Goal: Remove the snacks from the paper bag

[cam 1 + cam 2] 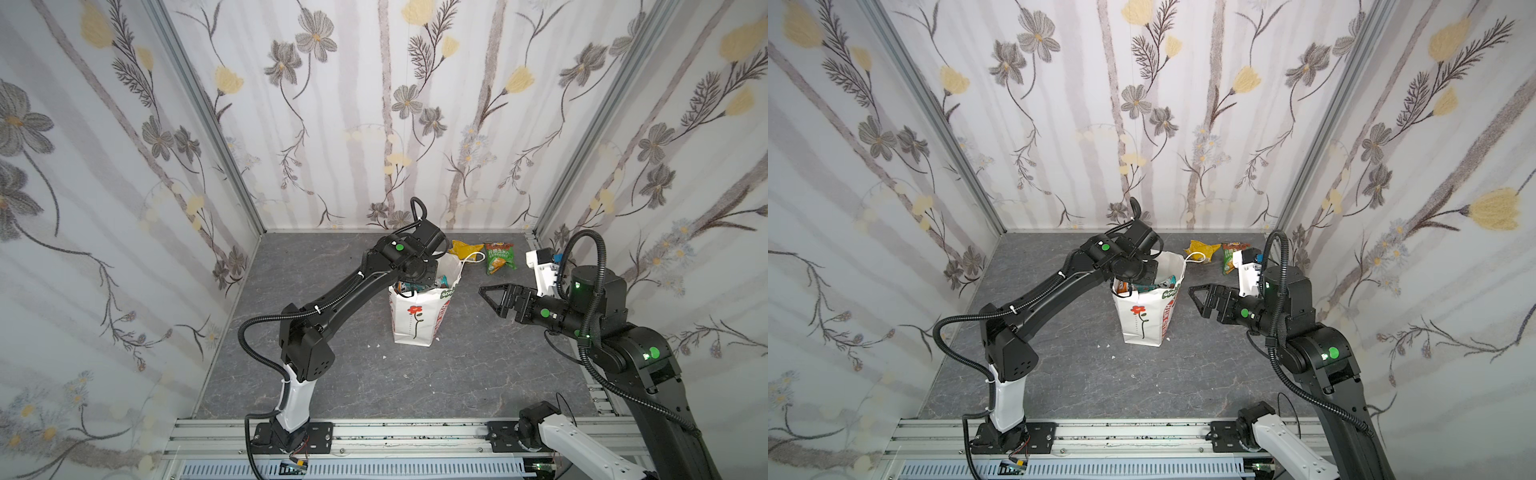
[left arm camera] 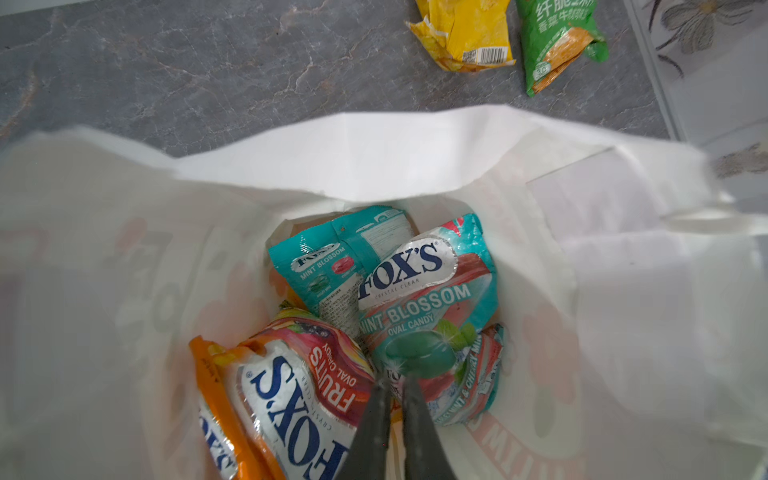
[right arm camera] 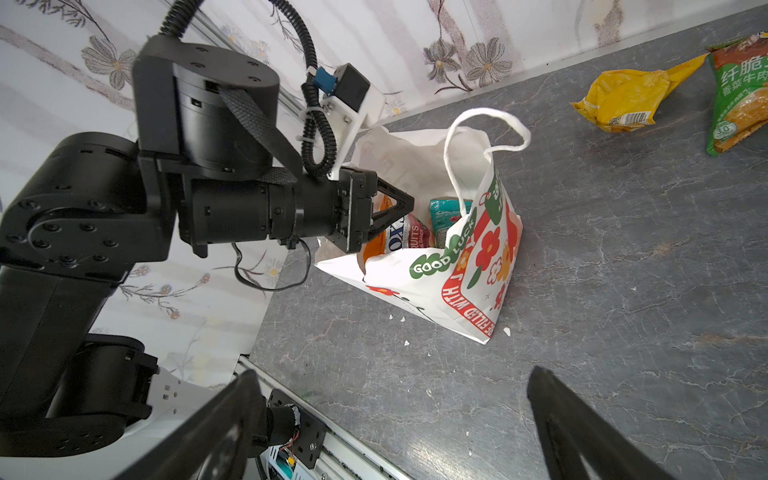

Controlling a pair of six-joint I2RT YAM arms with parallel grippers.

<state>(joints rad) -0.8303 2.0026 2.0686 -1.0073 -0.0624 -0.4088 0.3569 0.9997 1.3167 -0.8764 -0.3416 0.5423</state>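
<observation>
Steeply, left hand (image 2: 397, 380) points down into paper bag (image 2: 374, 166).

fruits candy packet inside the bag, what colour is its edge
Orange: the fruits packet shows it best in the left wrist view.

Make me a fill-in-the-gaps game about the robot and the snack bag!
The flower on the paper bag is ____.
Outside the bag lie a green packet and a ____ one.
The left gripper reaches into the ____.
The right gripper has its jaws wide ____.
Missing words: red; yellow; bag; open.
</observation>
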